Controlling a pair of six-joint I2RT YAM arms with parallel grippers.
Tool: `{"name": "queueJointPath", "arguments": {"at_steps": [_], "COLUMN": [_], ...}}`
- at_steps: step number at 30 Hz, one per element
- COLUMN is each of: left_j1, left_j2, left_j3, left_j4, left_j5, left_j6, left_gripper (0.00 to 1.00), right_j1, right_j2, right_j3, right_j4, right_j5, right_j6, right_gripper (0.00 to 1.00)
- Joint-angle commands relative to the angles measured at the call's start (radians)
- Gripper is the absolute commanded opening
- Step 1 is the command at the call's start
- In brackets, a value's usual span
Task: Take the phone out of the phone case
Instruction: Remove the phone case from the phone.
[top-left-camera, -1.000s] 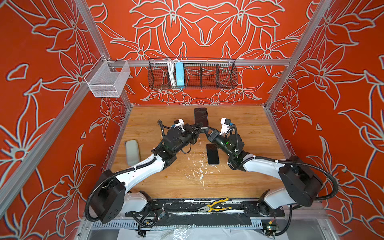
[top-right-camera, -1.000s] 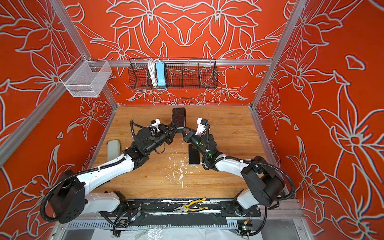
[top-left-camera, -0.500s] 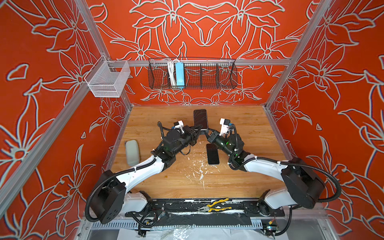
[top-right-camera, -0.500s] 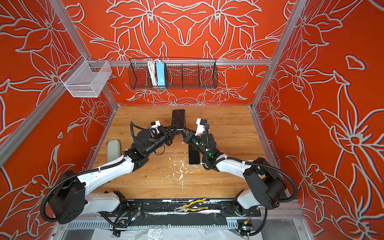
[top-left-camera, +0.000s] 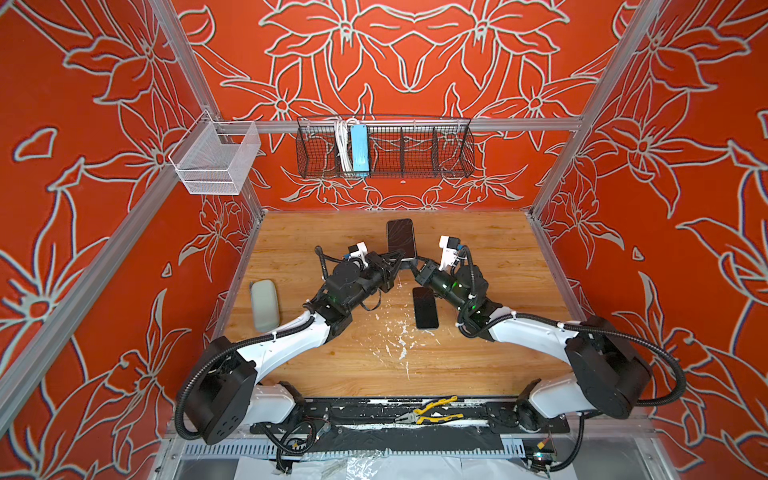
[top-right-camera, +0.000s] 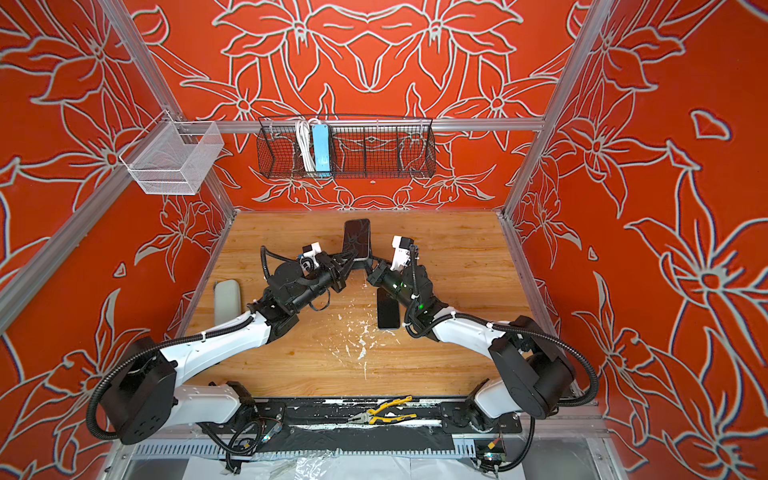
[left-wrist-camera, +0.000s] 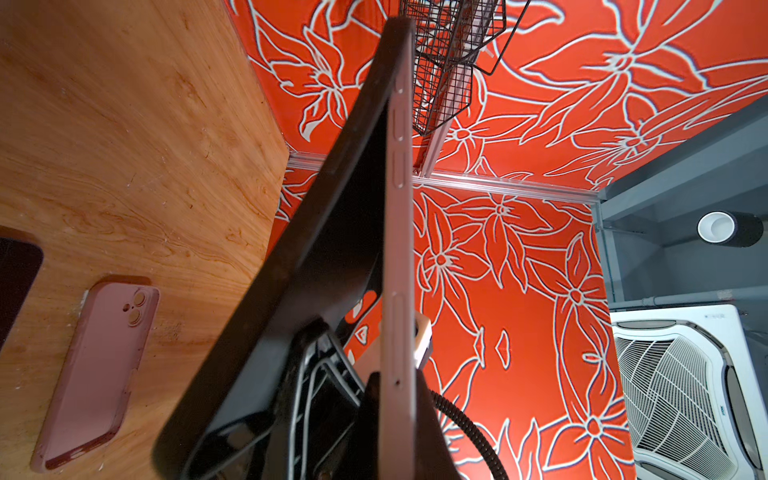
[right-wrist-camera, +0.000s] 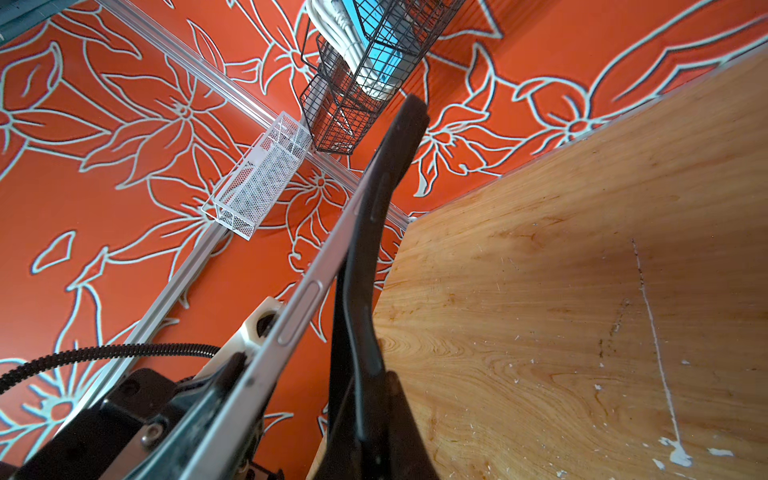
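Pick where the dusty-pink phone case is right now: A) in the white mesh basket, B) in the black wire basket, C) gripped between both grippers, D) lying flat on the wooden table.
D: the left wrist view shows the pink phone case lying flat on the table, with nothing holding it.

left hand (top-left-camera: 395, 262) clamped, right hand (top-left-camera: 417, 268) clamped, tips converging

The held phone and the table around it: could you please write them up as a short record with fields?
Left gripper: shut on the phone, held above the table
Right gripper: shut on the black case
Case state: parted from the phone near the grippers, joined at the far end
Lying on the table: dark phone, pink case open side up, grey slab
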Motion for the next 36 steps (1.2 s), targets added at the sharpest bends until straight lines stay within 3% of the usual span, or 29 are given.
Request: {"name": "queueJointPath", "arguments": {"at_steps": [1,24,36], "left_j1": [-0.008,-0.008,-0.008], "left_j2": [-0.016,0.025,-0.016], "left_j3": [0.019,0.051,0.03], "left_j4": [0.116,0.157,0.139], "left_j5": [0.084,0.208,0.182], "left_j6": [0.015,0.005,0.064], "left_gripper": [0.0,0.0,0.0], "right_j1": [-0.027,-0.029,-0.032], "right_j2": [-0.016,0.004,-0.074], "right_j3": [0.028,0.019,-0.004], "right_j4": [-0.053,-0.131,-0.222], "right_j5": [0.033,0.177,0.209], "right_j6": [-0.026,-0.091,-0.153], "right_gripper": [0.04,0.04,0.04]}}
